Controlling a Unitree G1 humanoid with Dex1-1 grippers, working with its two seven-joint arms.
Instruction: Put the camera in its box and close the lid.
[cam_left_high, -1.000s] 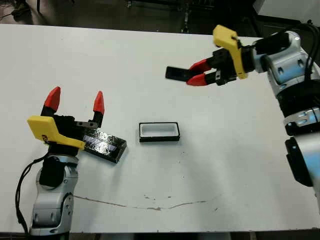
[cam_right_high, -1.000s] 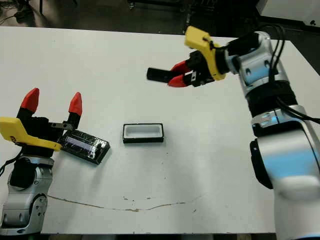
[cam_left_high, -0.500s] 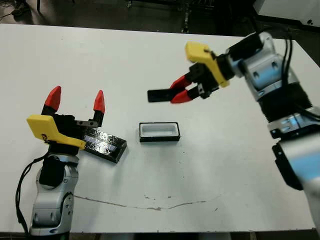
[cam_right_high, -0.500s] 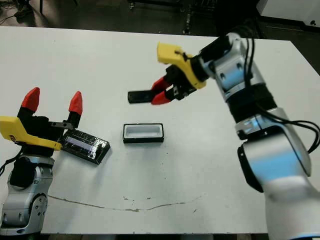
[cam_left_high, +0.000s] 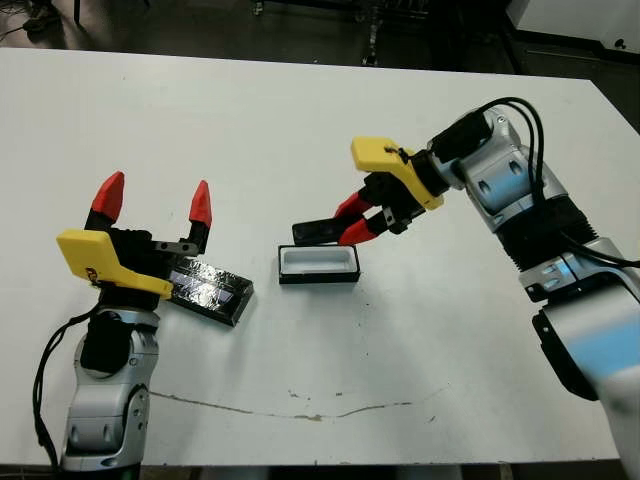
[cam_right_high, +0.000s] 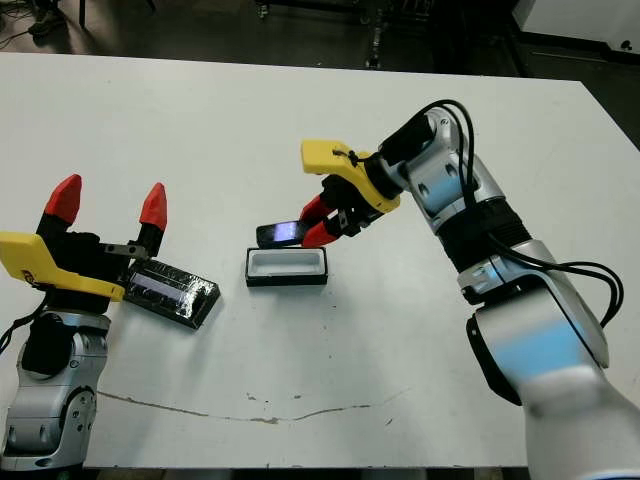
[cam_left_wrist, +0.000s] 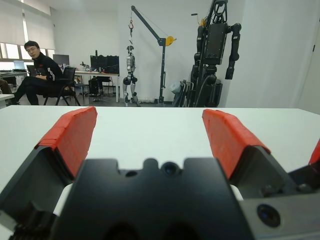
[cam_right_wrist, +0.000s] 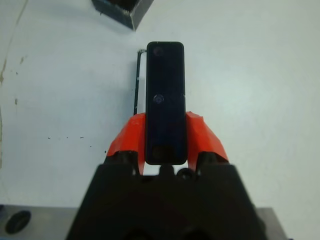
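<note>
On the table's (cam_left_high: 300, 120) left, the left gripper (cam_left_high: 155, 200) stands with its red fingers spread wide apart, nothing between them. Just at its 4 o'clock the lid (cam_left_high: 208, 290) lies flat, its long axis running from 10 to 4 o'clock, crinkly top up with a pale strip along the middle; no writing on it can be read. Right of it sits the box (cam_left_high: 318, 264), white interior up, long axis from 9 to 3 o'clock. Just above the box's far edge the right gripper (cam_right_high: 312, 220) is clamped on one end of the camera (cam_right_high: 281, 233), which points toward 9 o'clock, nearly parallel with the box, its glossy face up. No brand or label shows.
</note>
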